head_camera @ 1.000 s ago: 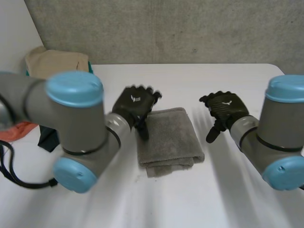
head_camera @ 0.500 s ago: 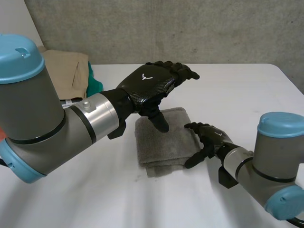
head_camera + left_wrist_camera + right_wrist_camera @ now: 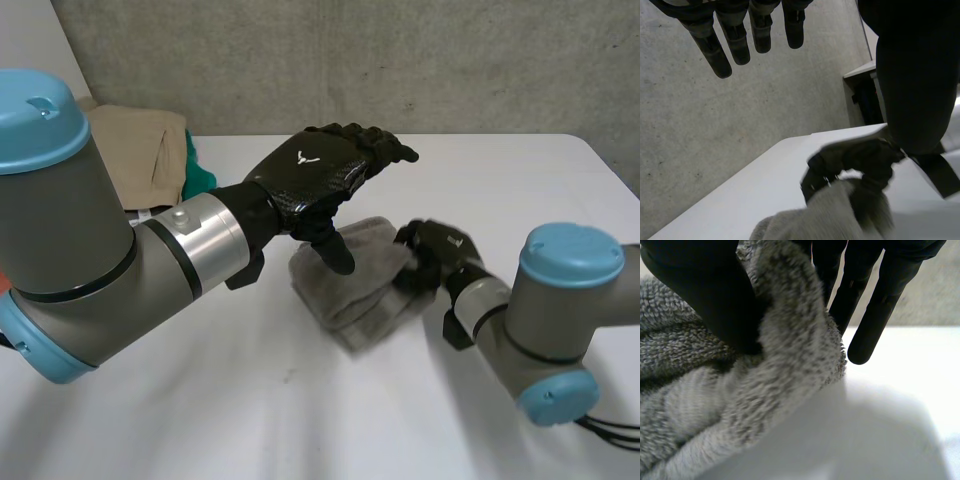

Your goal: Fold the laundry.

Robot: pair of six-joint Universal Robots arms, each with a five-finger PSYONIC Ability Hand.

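A folded grey towel (image 3: 355, 290) lies bunched in the middle of the white table (image 3: 520, 180). My right hand (image 3: 432, 252) is at its right edge. In the right wrist view the thumb (image 3: 705, 290) presses the thick pile of the towel (image 3: 715, 405) against the fingers (image 3: 880, 300), so the hand is shut on it. My left hand (image 3: 310, 175) hovers open above the towel's far left part, fingers straight and thumb pointing down. Past its fingers (image 3: 740, 45), the left wrist view shows the towel (image 3: 815, 225) with my right hand (image 3: 860, 157) on it.
A pile of clothes sits at the table's back left: beige cloth (image 3: 140, 150) with green cloth (image 3: 198, 172) beside it. A concrete wall (image 3: 400, 60) stands behind the table. Bare tabletop lies in front of the towel and to the far right.
My right hand came in to the towel's right edge and closed on it; the towel has bunched up and turned. My left hand rose from the towel's left edge and now holds still.
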